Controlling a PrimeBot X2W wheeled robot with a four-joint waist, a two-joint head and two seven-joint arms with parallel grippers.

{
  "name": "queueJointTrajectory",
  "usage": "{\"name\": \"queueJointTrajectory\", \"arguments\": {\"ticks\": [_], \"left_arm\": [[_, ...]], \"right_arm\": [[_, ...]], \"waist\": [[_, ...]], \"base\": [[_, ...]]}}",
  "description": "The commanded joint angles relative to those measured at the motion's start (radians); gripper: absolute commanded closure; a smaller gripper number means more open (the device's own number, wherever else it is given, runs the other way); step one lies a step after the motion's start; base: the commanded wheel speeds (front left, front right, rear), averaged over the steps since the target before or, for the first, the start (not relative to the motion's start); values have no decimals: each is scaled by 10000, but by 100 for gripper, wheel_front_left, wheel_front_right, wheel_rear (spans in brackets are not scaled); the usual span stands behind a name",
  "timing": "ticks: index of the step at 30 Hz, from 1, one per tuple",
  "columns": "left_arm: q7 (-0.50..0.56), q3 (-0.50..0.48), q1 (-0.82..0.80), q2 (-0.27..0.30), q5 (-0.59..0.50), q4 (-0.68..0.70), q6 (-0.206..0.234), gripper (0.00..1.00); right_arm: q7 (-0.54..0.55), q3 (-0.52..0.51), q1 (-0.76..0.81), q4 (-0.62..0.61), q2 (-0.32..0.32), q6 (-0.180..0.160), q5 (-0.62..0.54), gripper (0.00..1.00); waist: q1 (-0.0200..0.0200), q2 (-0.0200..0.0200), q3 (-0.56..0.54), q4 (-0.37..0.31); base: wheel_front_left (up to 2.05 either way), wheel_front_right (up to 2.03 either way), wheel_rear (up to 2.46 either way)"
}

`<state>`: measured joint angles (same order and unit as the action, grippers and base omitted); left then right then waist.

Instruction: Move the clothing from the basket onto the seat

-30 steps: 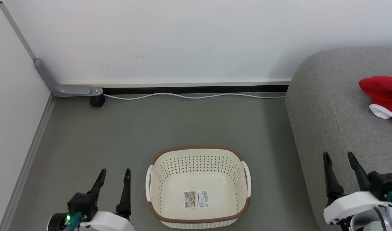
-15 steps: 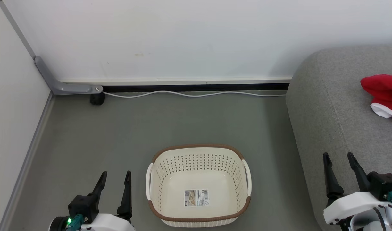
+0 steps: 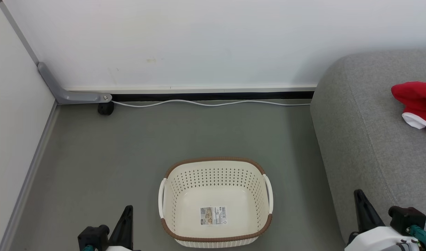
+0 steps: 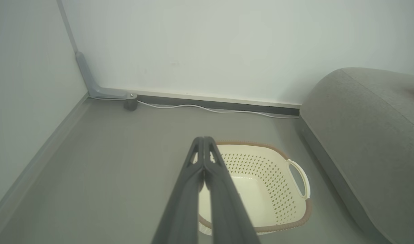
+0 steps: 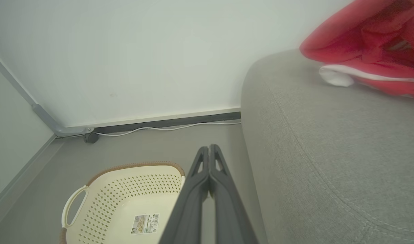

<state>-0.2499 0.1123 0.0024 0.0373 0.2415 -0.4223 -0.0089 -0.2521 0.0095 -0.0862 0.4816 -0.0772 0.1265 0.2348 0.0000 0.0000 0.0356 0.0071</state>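
Observation:
The cream perforated basket (image 3: 215, 177) with a brown rim stands on the floor, holding nothing but a paper label (image 3: 213, 215) on its bottom. Red clothing (image 3: 416, 101) with white trim lies on the grey seat (image 3: 369, 125) at the right edge. My left gripper (image 3: 128, 209) is low at the bottom left, beside the basket, shut with nothing in it. At the bottom right, over the seat's front edge, my right gripper (image 3: 358, 194) is also shut and holds nothing. In the left wrist view the fingers (image 4: 204, 159) press together; in the right wrist view the fingers (image 5: 209, 162) do too, with the clothing (image 5: 366, 44) beyond.
A white wall runs along the back with a dark skirting and a white cable (image 3: 206, 103) on the grey floor. A grey metal bracket (image 3: 70, 94) and a black caster (image 3: 105, 108) sit in the left corner. Open floor surrounds the basket.
Both grippers have gone from open to shut and have dropped lower toward the bottom edge of the head view. Basket and clothing have stayed where they were.

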Motion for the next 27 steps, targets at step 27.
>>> {"name": "queueJointTrajectory", "arguments": {"ticks": [27], "left_arm": [[808, -527, -385, 48, 3133, 555, -281, 100]], "right_arm": [[824, -302, -229, -687, -34, 10, 3142, 100]], "waist": [[0, 0, -74, -17]], "base": [[0, 0, 0]]}}
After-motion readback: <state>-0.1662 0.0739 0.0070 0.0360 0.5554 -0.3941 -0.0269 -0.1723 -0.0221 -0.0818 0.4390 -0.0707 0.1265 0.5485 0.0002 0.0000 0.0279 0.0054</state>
